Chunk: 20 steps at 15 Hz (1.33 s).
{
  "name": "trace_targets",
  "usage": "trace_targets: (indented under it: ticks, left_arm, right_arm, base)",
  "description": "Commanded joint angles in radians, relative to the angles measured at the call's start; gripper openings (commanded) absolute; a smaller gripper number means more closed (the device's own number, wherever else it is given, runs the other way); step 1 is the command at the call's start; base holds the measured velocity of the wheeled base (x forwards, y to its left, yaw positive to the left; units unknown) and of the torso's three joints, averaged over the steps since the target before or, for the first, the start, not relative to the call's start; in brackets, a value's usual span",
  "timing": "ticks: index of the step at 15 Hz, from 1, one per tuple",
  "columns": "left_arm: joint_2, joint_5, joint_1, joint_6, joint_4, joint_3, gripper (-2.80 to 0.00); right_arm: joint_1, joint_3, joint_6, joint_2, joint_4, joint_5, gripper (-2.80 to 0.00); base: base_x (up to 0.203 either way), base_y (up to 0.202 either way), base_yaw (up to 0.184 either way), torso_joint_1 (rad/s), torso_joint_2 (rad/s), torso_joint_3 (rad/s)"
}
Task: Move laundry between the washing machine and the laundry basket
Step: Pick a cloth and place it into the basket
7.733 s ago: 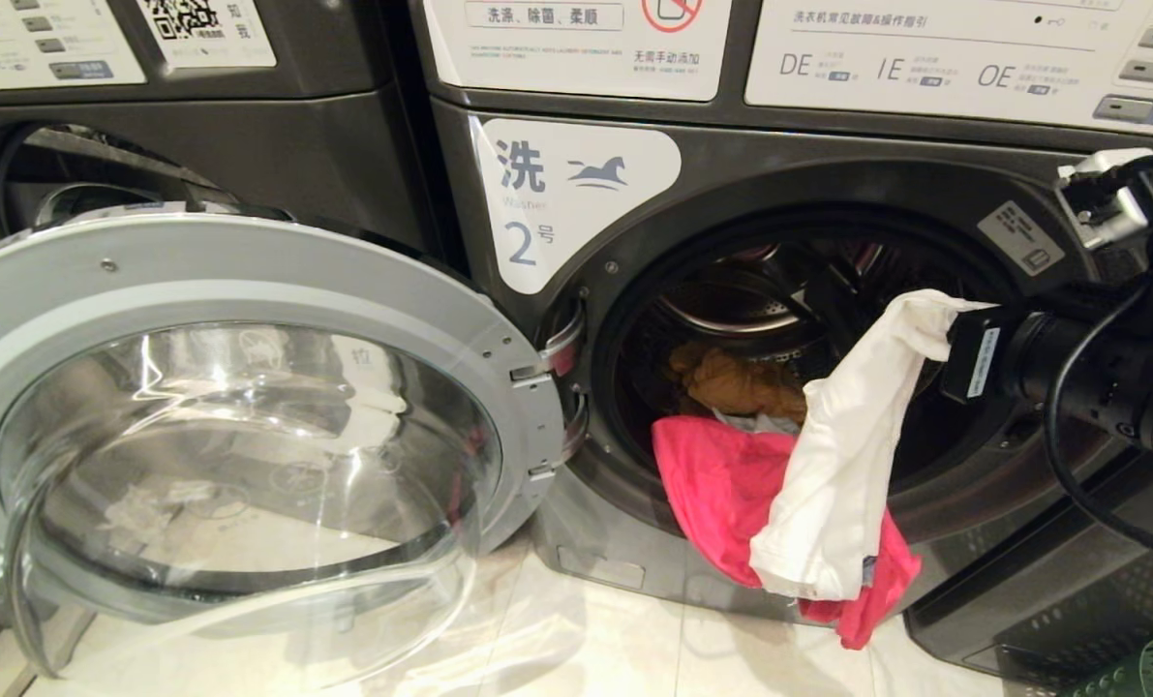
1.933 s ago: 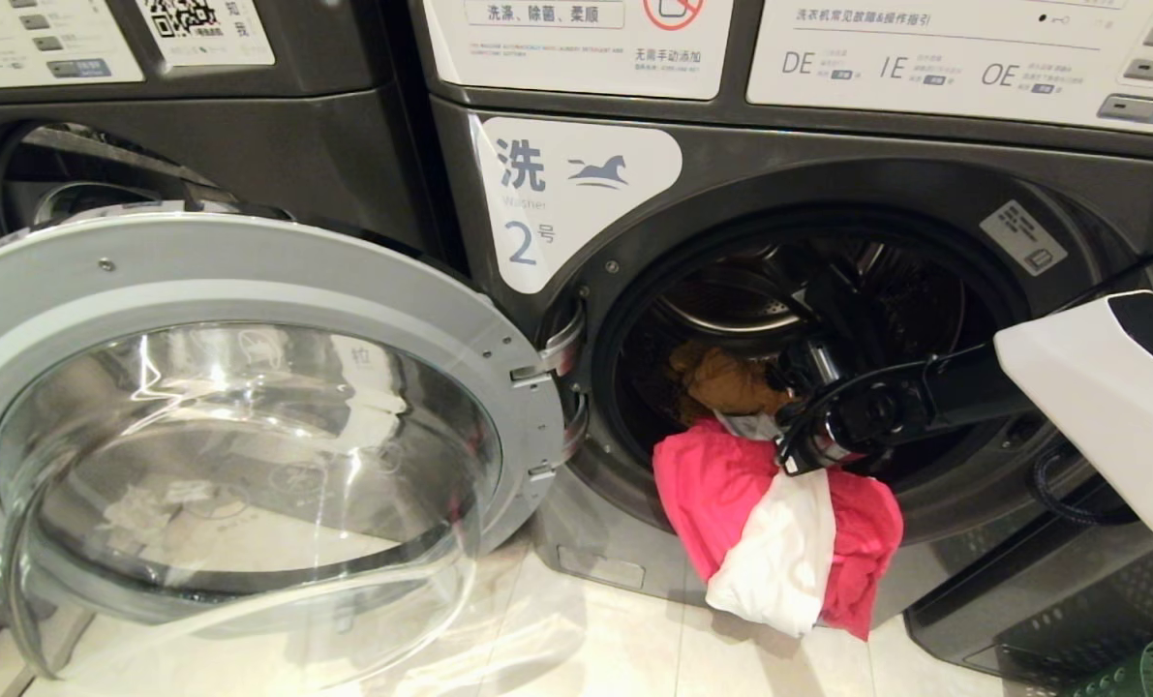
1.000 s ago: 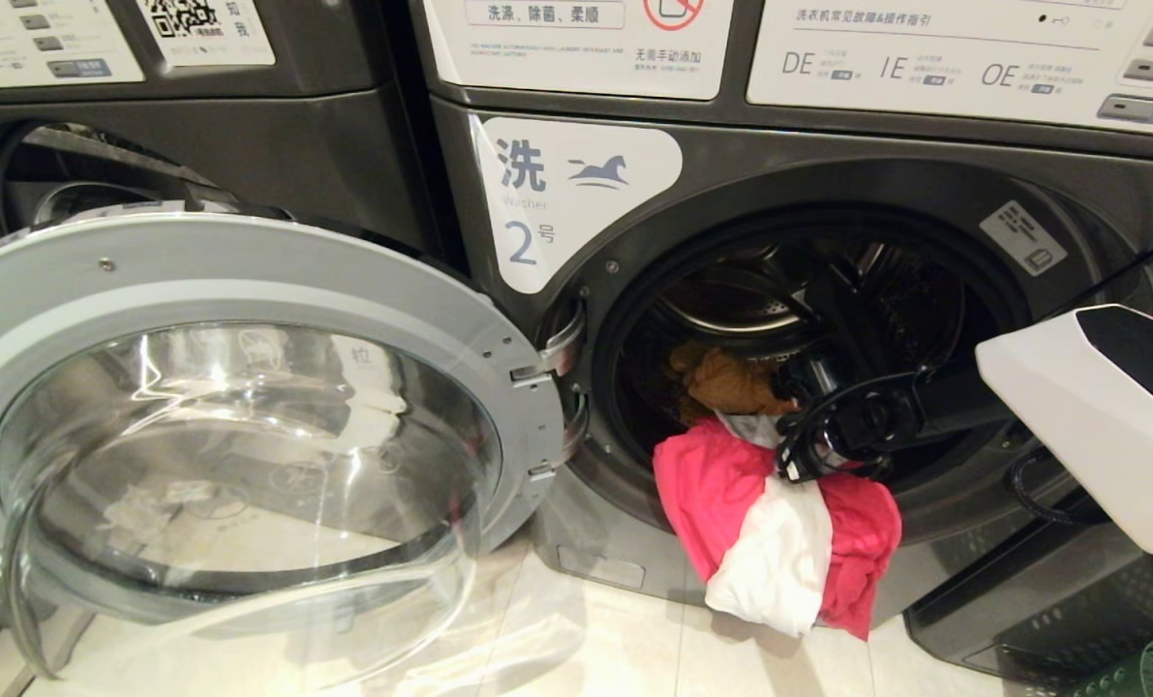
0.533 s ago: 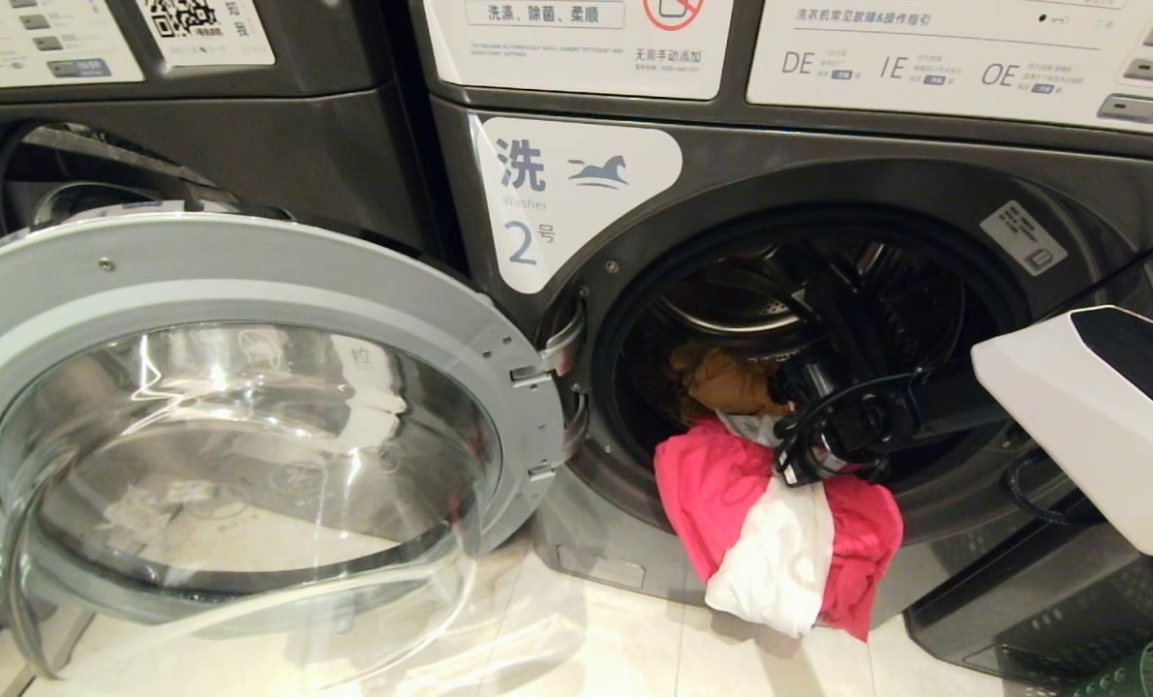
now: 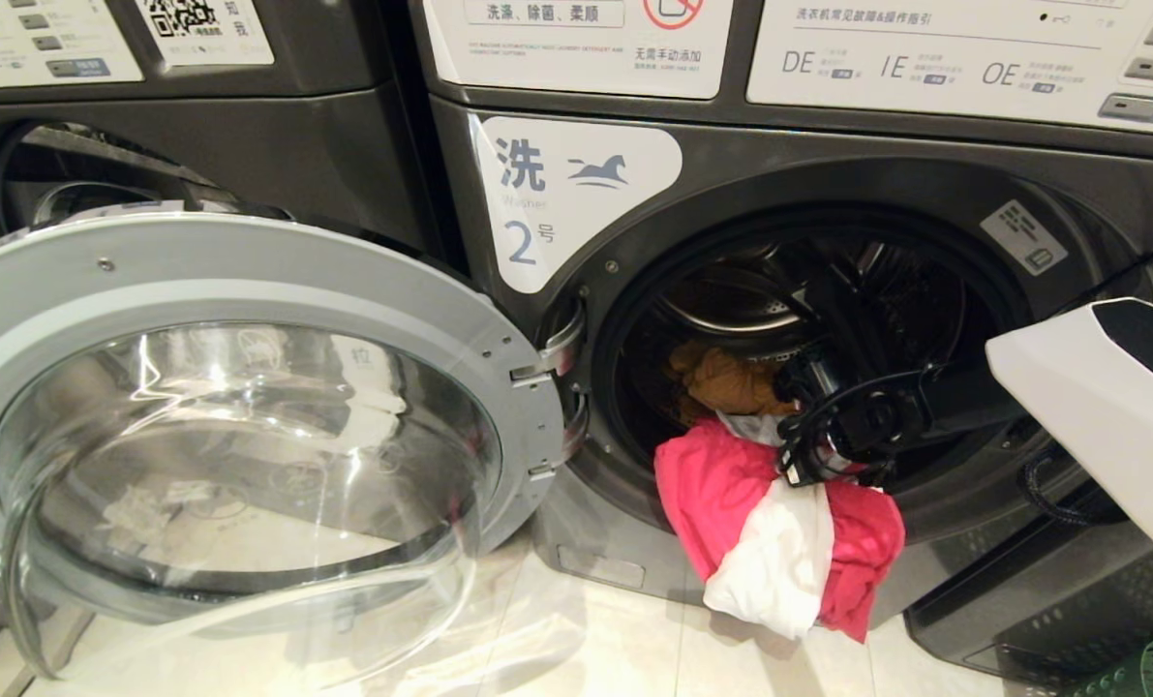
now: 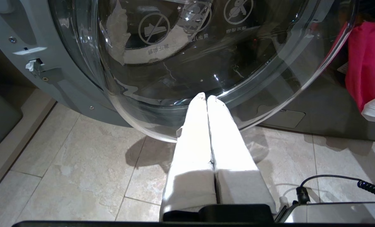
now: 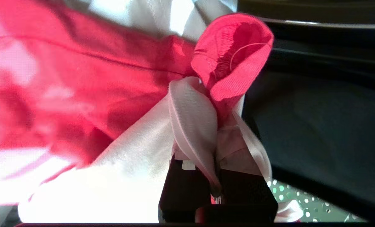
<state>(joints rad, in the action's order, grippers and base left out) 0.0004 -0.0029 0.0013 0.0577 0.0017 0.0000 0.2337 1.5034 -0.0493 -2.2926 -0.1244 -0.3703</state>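
Softly bunched white cloth (image 7: pixel 193 126), red-pink folds (image 7: pixel 80 78)

The scene is evenly and brightly lit from above, with strong reflections thrown across the glass door (image 5: pixel 247 455) and soft shadows cast on the pale floor tiles (image 6: pixel 80 164). In the right wrist view the white garment (image 7: pixel 111 186) is overexposed and the red-pink garment (image 7: pixel 64 78) is blurred by closeness.
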Motion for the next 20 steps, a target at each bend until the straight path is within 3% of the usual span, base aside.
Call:
trace_targets:
  ticks: [1, 12, 17, 20]
  left_arm:
    - [0.0, 0.0, 0.0, 0.001, 0.0, 0.0, -2.8]
    - [0.0, 0.0, 0.0, 0.001, 0.0, 0.0, -2.8]
    - [0.0, 0.0, 0.0, 0.001, 0.0, 0.0, -2.8]
    - [0.0, 0.0, 0.0, 0.001, 0.0, 0.0, -2.8]
  right_arm:
    - [0.018, -0.025, 0.0, 0.063, -0.001, 0.007, -2.8]
    - [0.127, -0.473, -0.002, 0.543, -0.001, 0.031, -2.8]
    - [0.191, -0.589, 0.017, 0.857, -0.011, 0.099, -2.8]
    - [0.251, -0.589, 0.078, 1.016, -0.09, 0.141, -2.8]
  base:
    - [0.0, 0.0, 0.0, 0.0, 0.0, 0.0]
    - [0.0, 0.0, 0.0, 0.0, 0.0, 0.0]
    - [0.0, 0.0, 0.0, 0.0, 0.0, 0.0]
    - [0.0, 0.0, 0.0, 0.0, 0.0, 0.0]
